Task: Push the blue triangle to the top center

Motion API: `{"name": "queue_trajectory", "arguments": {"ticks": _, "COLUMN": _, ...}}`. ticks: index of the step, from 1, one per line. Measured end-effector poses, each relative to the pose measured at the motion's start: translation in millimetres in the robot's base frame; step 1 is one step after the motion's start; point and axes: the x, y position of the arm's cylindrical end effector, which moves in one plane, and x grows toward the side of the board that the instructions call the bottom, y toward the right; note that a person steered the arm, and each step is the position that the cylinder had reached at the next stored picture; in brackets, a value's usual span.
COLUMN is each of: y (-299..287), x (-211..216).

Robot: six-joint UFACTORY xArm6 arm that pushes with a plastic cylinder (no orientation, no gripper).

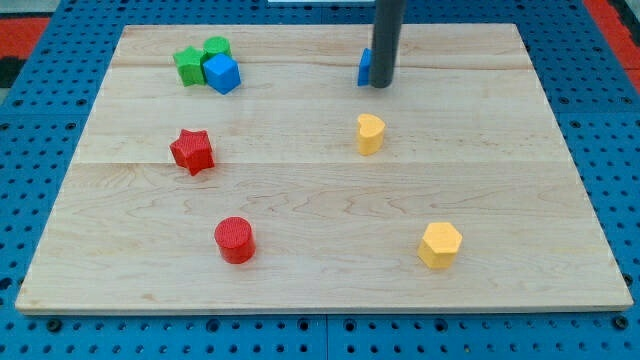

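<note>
Lying across almost the whole view is the wooden board, pale, on a blue perforated table. The dark rod comes down from the view's top, a little right of center. My tip rests on the board near its top edge. The arm has no jaws at all, only this rod, so nothing is open or clamped.

The blue triangle stands at the top center of the board, touching the left side of the rod; most of it is hidden behind the rod, so its shape is hard to confirm.

At the top left three blocks sit tight together: a blue cube, a green star and a second green block behind them. A yellow hexagon is at the bottom right. A red star is at the left middle, and a red cylinder below it. A small yellow block stands just below my tip, apart from it.
</note>
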Motion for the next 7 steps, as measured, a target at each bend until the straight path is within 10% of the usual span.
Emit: {"name": "queue_trajectory", "arguments": {"ticks": 7, "y": 18, "x": -9}}
